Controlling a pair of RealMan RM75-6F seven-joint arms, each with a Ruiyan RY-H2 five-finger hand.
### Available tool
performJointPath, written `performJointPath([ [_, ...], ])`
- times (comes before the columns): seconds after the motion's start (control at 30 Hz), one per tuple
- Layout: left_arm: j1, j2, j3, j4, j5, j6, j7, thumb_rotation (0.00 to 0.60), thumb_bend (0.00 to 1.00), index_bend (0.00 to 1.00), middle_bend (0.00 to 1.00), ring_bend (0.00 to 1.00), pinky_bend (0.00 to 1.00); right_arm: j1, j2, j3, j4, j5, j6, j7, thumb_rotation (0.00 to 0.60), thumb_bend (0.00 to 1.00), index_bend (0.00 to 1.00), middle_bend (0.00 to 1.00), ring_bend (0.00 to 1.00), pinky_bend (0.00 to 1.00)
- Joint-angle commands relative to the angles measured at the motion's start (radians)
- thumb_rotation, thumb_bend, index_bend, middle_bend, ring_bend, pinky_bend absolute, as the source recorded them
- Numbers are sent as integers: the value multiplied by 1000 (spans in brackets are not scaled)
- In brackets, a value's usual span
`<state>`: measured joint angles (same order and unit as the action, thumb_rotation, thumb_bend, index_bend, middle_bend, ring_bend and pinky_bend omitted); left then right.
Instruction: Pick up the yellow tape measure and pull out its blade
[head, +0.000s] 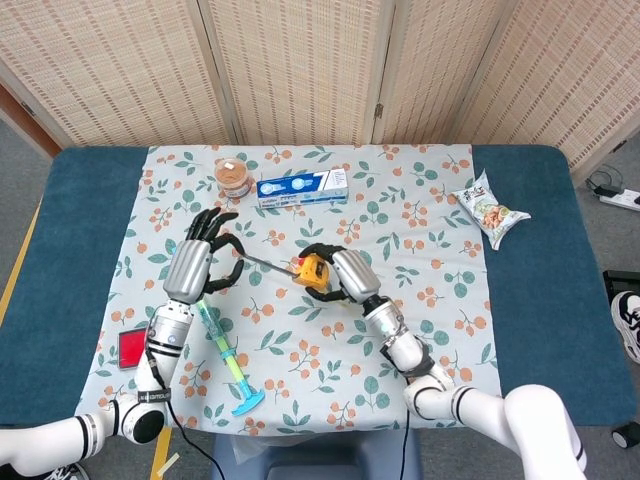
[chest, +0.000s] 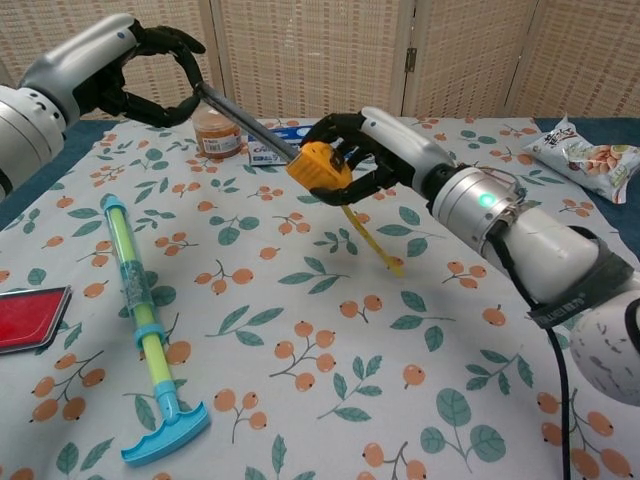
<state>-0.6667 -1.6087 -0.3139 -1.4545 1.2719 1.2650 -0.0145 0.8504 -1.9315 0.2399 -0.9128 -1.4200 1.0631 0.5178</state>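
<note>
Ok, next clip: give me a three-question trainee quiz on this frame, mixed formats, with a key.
1. True or false: the right hand holds the yellow tape measure lifted off the tablecloth.
2. Multiple choice: what does the left hand pinch? A) the blade end, B) the green and blue toy pump, C) the red card.
3. Fill in: a yellow strap hangs down from the ____.

Key
1. True; the case is in the air, between the hands.
2. A; the blade runs taut from its fingers to the case.
3. tape measure.
</note>
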Motion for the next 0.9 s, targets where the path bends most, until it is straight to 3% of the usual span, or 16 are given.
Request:
performJointPath([
  [0.03,25,18,-10,29,4,23,-59,600,866,577,205,86,0,-40,66,-26,-60,2,-2,-37,600,446,536,516,464,330],
  [0.53,105,126,-77,138,-66,-8,-359,600,878,574,213,89,0,-202,337,-133,-233,-29,53,-76,600,446,536,520,469,330],
  [0.9,133,184,-99,209,-121,-94,-495,600,880,574,213,88,0,-301,442,-190,-249,-46,94,-46,600,446,535,522,469,329],
])
